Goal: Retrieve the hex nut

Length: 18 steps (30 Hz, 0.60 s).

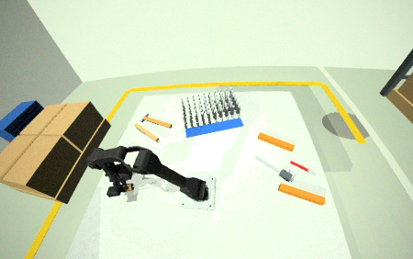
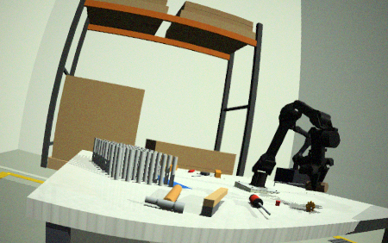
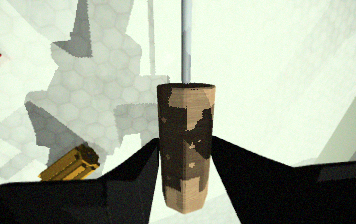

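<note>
My gripper (image 1: pixel 125 188) (image 2: pixel 318 185) (image 3: pixel 184 142) is shut on the wooden handle (image 3: pixel 186 120) of a tool with a thin grey metal shaft (image 3: pixel 186 40). In the exterior view the handle hangs a little above the table; the tool's far end is out of the wrist view. The standing metal spacers (image 1: pixel 211 110) (image 2: pixel 129 164) form a dense upright field at the back of the table, far from my gripper. The blue taped strip (image 1: pixel 215 128) lies along their front. The hex nut cannot be made out among the spacers.
A hammer (image 1: pixel 157 121) (image 2: pixel 172 195) and a wooden bar (image 1: pixel 147 132) (image 2: pixel 215 197) lie left of the field. A red-handled screwdriver (image 2: pixel 255 200) and a brass toothed piece (image 2: pixel 310 206) (image 3: pixel 70 165) lie nearer me. Orange blocks (image 1: pixel 275 141) (image 1: pixel 301 194) lie at the right.
</note>
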### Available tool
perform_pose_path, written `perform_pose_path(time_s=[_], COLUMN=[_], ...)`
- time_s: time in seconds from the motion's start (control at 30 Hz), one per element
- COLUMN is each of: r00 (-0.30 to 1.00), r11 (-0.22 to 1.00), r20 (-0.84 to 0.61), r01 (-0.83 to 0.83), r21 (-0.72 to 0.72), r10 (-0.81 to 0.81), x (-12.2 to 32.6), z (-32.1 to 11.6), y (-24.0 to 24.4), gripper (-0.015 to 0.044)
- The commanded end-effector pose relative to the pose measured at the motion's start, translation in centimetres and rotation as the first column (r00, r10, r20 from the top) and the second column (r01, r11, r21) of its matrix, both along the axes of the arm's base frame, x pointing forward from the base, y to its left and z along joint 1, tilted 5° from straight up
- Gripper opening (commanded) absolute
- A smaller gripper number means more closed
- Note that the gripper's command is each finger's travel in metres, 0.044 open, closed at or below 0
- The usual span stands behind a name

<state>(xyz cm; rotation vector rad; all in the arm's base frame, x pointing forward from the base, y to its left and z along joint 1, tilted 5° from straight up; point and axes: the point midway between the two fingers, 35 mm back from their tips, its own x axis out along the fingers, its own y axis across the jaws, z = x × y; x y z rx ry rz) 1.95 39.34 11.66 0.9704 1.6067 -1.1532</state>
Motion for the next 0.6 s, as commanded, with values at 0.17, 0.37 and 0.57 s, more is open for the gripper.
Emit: perform_pose_path(time_s=[0.17,0.37,0.57], r00=[0.958,0.882,0.772], r11=[0.954,0.873,0.754], r20=[0.063,0.119,0.181], r01=[-0.285,-0.469,-0.635], r21=[0.093,0.137,0.166], r10=[0.28,0.456,0.61], x=[-0.01,-0.05,-0.08], z=[0.11,0.06,0.02], y=[-0.04,-0.05,-0.06], gripper=[0.0,0.0,0.0])
